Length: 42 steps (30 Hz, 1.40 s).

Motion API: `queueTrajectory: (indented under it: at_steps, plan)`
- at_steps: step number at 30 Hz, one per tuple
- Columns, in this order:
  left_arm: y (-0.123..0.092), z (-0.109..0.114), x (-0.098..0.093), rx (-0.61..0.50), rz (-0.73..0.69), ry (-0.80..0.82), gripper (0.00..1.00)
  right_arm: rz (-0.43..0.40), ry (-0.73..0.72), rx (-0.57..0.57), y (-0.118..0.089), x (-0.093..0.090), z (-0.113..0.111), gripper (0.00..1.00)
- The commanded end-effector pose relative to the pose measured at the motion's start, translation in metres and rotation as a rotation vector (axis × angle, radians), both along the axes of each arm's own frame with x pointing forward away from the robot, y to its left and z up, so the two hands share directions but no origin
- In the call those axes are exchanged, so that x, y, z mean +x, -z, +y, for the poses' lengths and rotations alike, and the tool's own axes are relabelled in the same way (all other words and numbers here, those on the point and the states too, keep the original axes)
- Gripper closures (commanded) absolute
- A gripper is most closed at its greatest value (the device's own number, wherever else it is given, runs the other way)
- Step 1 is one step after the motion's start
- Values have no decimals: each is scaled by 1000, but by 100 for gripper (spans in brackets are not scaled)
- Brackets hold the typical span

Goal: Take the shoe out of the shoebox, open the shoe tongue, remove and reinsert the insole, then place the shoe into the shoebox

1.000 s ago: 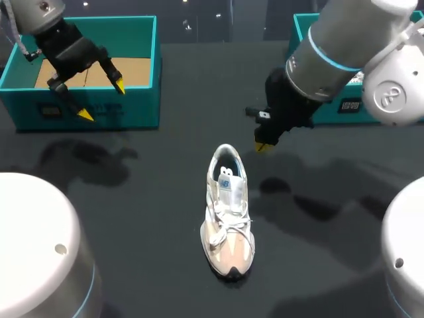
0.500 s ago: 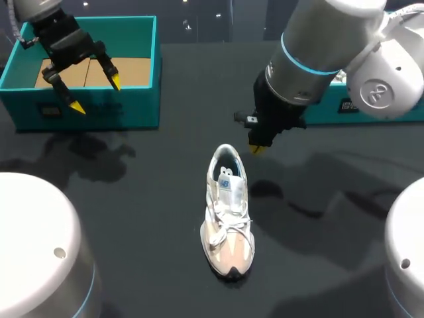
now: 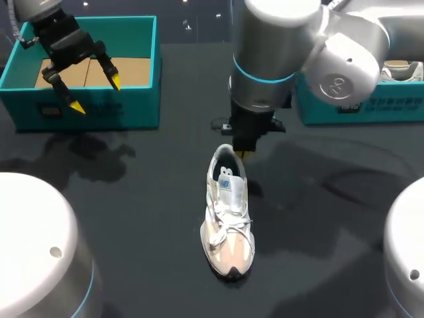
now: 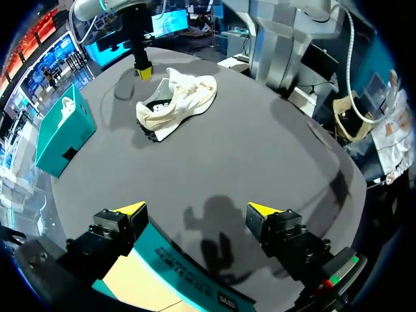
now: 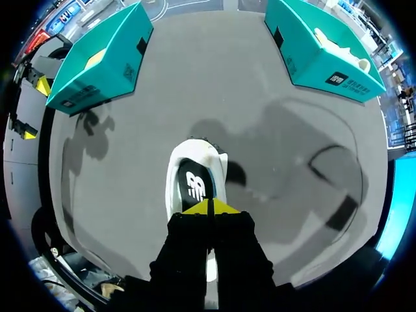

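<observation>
Shoe (image 5: 192,179) just beneath right gripper (image 5: 209,207)

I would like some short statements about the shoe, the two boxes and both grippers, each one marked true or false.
1. The shoe stands on the table, outside both boxes. True.
2. The left gripper holds the shoe. False: the left gripper is open and empty, over the left shoebox.
3. The right gripper is above the shoe's heel end. True.
4. The right gripper's fingers are spread wide. False: their yellow tips meet.
5. The right shoebox is empty. False: another shoe lies in the right shoebox.
</observation>
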<state>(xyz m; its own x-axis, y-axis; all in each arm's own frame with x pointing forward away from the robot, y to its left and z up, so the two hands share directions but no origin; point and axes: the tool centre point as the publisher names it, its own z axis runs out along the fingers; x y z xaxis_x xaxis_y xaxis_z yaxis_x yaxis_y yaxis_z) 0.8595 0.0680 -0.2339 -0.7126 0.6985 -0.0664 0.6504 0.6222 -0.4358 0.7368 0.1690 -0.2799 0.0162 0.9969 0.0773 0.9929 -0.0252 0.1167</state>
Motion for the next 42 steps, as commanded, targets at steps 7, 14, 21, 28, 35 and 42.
queueTrajectory:
  at_steps: [7,14,21,28,35,42]
  plan:
    - [0,0,-1,2,-2,1,0,-19,-8,-188,27,12,23,100]
    - [0,0,-1,2,-2,1,0,-2,2,-230,32,14,19,100]
    - [0,0,-1,2,-2,1,0,8,6,-248,40,15,20,100]
    - [0,0,-1,2,-2,1,0,-19,52,-316,70,12,20,100]
    - [0,0,-1,2,-2,1,0,-51,83,-419,76,11,17,100]
    - [0,0,-1,2,-2,1,0,-51,86,-446,92,13,8,100]
